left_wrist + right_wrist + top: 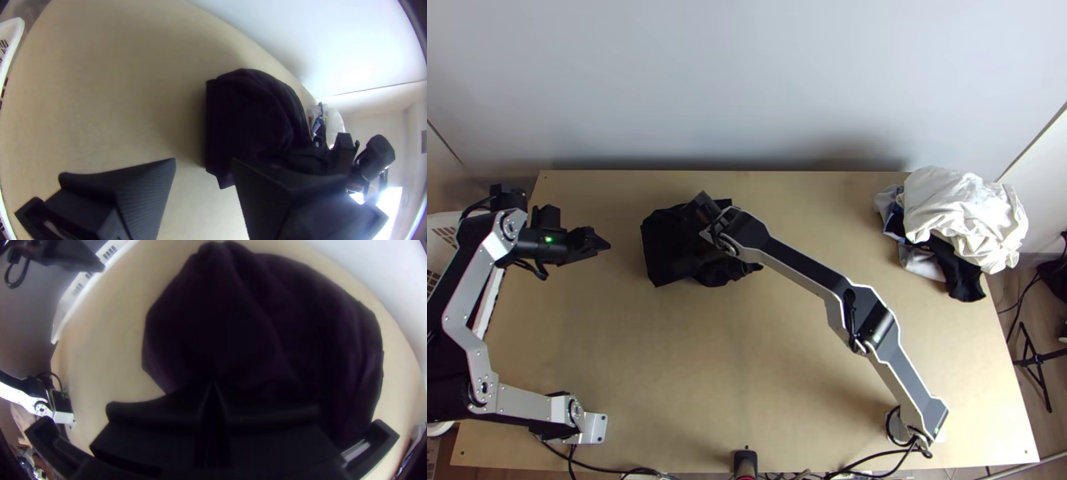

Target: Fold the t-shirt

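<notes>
At the far left a white basket (pixel 445 226) with slotted sides stands beside the table, partly behind the left arm (pixel 467 320). The table (pixel 691 360) is light wood, its top smooth and pale tan, running from there across to the right, with its back edge along a plain, pale wall (pixel 747 80). The left arm's base plate (pixel 597 429) sits at the near left corner. Over the table's left part, the left gripper (pixel 597 243) is apart from the cloth, pointing towards it; the left wrist view shows its ribbed fingers (pixel 144 195) spread wide.

Just right of it, left of the table's middle and towards the wall, the black t-shirt (pixel 665 254) lies bunched, with soft creases and one fairly straight edge on its left. The right arm (pixel 811 276) slants up from the near right side, bringing the right gripper (pixel 701 210) over the shirt. Its fingers (pixel 164 418) are together at the tips; I cannot tell whether they pinch any fabric.

At the far right corner, a loose heap of clothes has white cloth (pixel 959 212) on top, black cloth (pixel 961 272) spilling out below. Beyond, a black stand (pixel 1039 360) spreads its legs on the wood-look floor (pixel 1015 308).
</notes>
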`<move>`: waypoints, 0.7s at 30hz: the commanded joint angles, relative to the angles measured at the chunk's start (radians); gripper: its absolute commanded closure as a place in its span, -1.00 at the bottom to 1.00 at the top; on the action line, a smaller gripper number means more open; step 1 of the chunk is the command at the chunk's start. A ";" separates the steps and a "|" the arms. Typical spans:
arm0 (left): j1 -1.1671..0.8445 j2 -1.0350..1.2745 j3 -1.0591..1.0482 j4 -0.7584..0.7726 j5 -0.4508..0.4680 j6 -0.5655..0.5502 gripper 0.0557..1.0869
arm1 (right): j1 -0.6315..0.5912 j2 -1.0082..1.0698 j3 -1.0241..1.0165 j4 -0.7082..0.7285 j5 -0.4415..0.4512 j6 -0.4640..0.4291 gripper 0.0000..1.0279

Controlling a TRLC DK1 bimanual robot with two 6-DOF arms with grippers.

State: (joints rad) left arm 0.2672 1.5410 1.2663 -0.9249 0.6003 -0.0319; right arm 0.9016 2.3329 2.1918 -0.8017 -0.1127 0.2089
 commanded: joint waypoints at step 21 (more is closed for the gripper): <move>0.213 -0.119 -0.107 -0.104 0.081 0.144 -0.25 | -0.020 0.032 -0.106 -0.131 -0.105 -0.023 0.94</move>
State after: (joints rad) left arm 0.4294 1.4540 1.1793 -0.9936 0.6590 0.0734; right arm 0.8558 2.4138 2.1715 -0.9421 -0.1978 0.1997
